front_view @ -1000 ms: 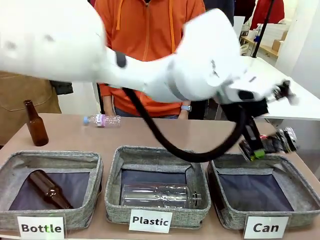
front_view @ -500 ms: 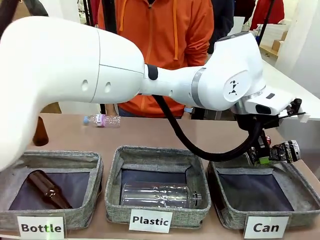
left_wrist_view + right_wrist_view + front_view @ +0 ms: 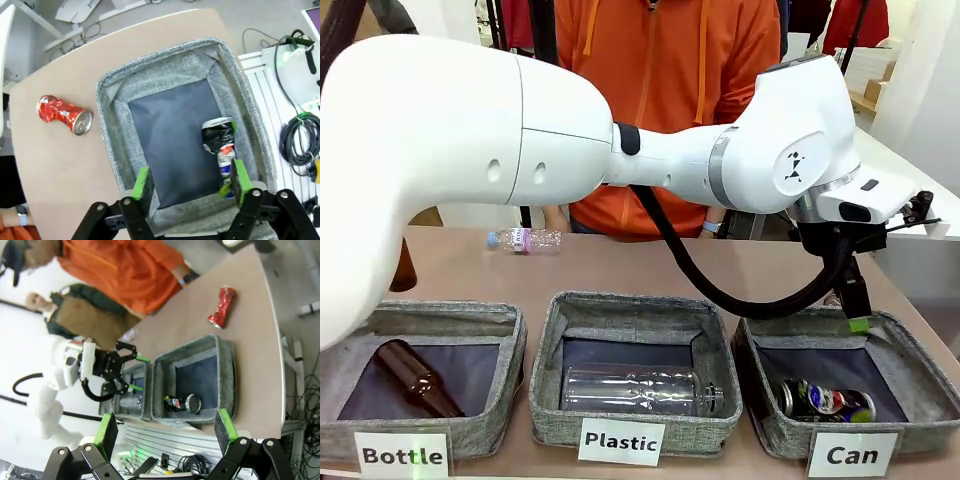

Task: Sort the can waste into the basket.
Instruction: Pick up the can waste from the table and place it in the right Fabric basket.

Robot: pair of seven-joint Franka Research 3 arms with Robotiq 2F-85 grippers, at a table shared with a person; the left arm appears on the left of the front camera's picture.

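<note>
Three baskets are set in a row along the near edge of the table [image 3: 620, 265]. A glass bottle [image 3: 415, 380] is laid in the left basket [image 3: 430, 312], a plastic bottle [image 3: 640, 390] in the middle basket [image 3: 630, 305], a can [image 3: 825, 400] in the right basket [image 3: 772, 432]. A second can [image 3: 65, 114] is left on the table just behind the right basket, and a small bottle [image 3: 525, 240] is laid farther back, to the left.

The tan table [image 3: 620, 265] carries Bottle bin [image 3: 440, 312], Plastic bin [image 3: 630, 303] and Can basket [image 3: 782, 442] along the bottom, small clear bottle [image 3: 524, 240] mid-left, red can [image 3: 65, 114] beside that basket.

A robotics lab: white robot arm [image 3: 450, 150], labelled sorting bins [image 3: 920, 350], cables [image 3: 295, 145] on floor.
</note>
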